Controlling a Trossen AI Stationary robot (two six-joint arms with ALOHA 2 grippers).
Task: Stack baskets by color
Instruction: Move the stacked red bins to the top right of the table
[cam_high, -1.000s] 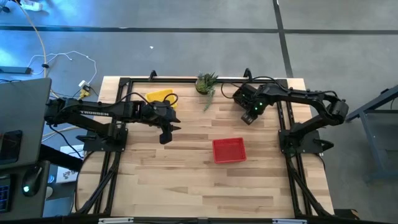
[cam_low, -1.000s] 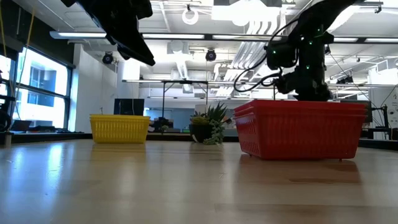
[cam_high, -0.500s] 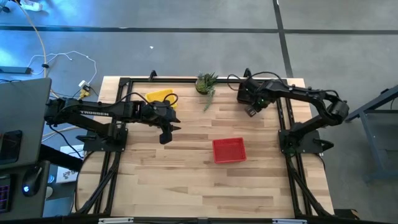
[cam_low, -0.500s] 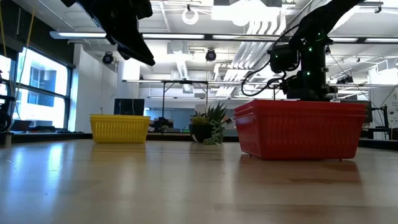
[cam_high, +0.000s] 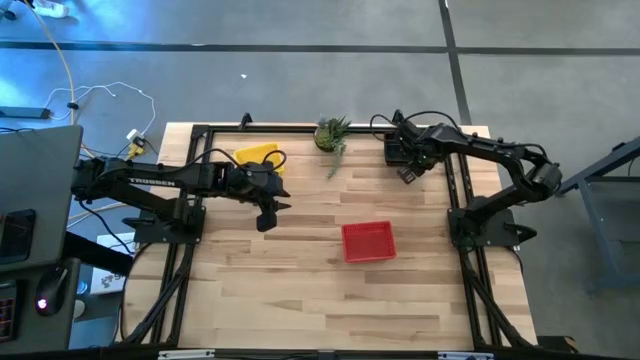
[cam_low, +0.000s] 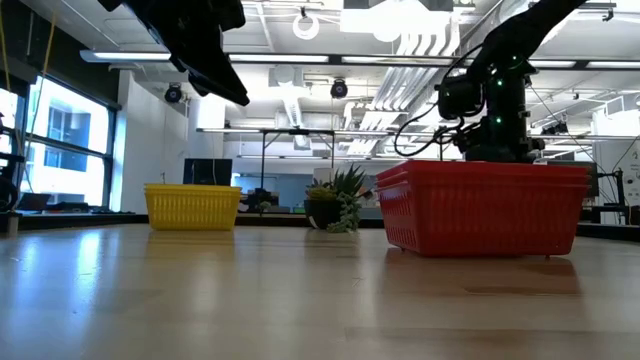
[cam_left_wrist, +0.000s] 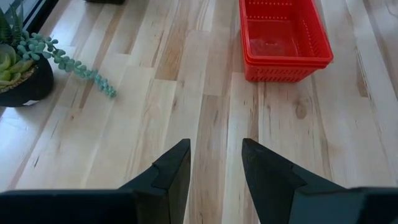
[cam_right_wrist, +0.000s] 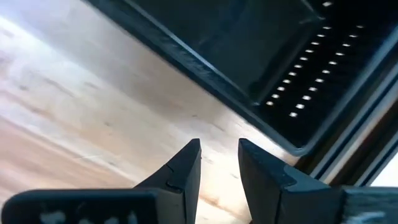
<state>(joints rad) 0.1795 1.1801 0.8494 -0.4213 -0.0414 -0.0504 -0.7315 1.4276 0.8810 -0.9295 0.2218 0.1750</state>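
Red baskets (cam_high: 368, 241) stacked mid-table, yellow baskets (cam_high: 256, 154) at far left edge, black basket (cam_right_wrist: 273, 56) seen beneath right gripper (cam_right_wrist: 219, 163), fingers spread, empty, left gripper (cam_left_wrist: 216, 167) spread, held above bare wood.

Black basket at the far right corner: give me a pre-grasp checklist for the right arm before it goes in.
1. Right gripper open and empty: ok.
2. Right gripper over the black basket: not ok, its tips sit over bare wood just short of the rim.
3. Black basket's count, single or stacked: cannot tell.
4. Left gripper clear of the right arm's area: ok, it hangs open over the table's left middle.
5. Red baskets out of the way: ok, mid-table.
6. Potted plant clear of the black basket: ok, apart along the far edge.
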